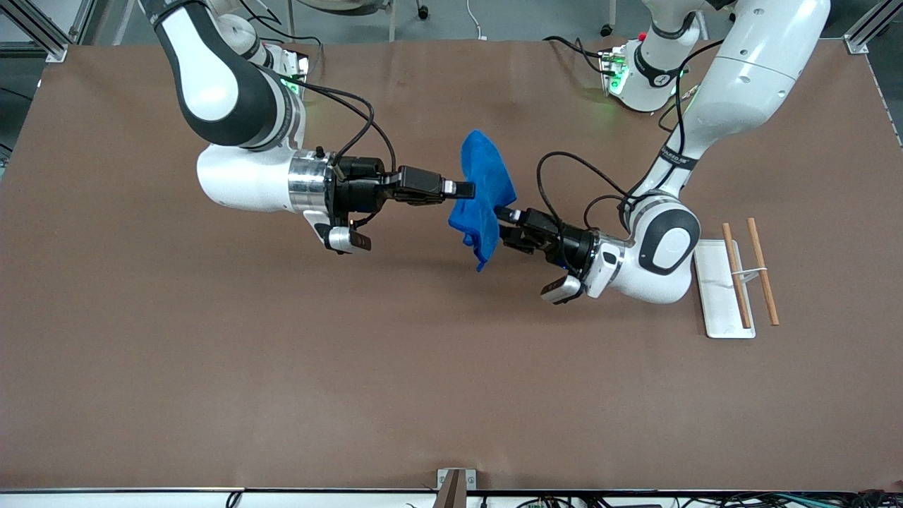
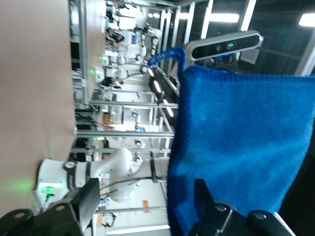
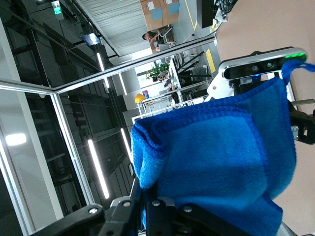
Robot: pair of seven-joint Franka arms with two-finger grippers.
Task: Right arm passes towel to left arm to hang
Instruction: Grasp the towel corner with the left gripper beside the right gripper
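The bright blue towel (image 1: 485, 190) hangs in the air over the middle of the table, with my right gripper (image 1: 462, 189) shut on its side edge. The right wrist view shows the towel (image 3: 216, 157) bunched between the shut fingers of the right gripper (image 3: 150, 194). My left gripper (image 1: 501, 226) is at the towel's lower part from the left arm's end, open. In the left wrist view the left gripper (image 2: 147, 196) stands wide apart. One of its fingers (image 2: 204, 196) lies against the towel (image 2: 236, 137), and the cloth's edge is between the jaws. The thread loop (image 2: 170, 53) sticks out at one corner.
A white rack (image 1: 716, 289) with two wooden rods (image 1: 762, 271) lies on the brown table (image 1: 282, 367) at the left arm's end. Both arms reach in over the table's middle, cables looping from their wrists.
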